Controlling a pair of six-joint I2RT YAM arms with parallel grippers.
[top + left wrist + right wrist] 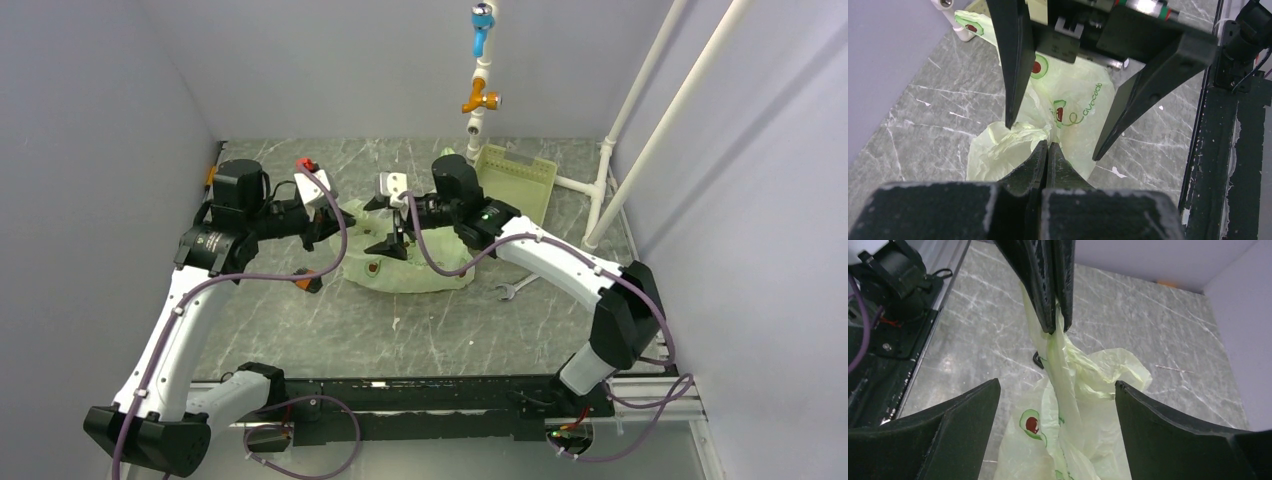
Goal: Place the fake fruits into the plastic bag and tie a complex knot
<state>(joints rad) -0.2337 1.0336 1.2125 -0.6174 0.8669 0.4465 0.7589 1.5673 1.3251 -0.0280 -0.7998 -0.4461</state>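
Note:
The plastic bag (pixel 420 270) is pale yellow-green film with avocado prints, lying crumpled mid-table. My left gripper (pixel 345 218) is shut on a bunched strand of it; in the left wrist view the closed tips (pixel 1048 146) pinch the film of the bag (pixel 1078 110). My right gripper (pixel 385 225) is open, its fingers (pixel 1013 65) straddling that strand just past the left tips. In the right wrist view the right gripper (pixel 1058 385) stands wide apart around the bag (pixel 1073 410), not touching it. No fake fruit shows in any view.
A rigid pale green tray (pixel 515 180) leans at the back right by white pipes (pixel 640 120). A steel wrench (pixel 515 289) lies right of the bag. A small orange-and-black block (pixel 308 283) lies under the left arm. Walls close in on both sides.

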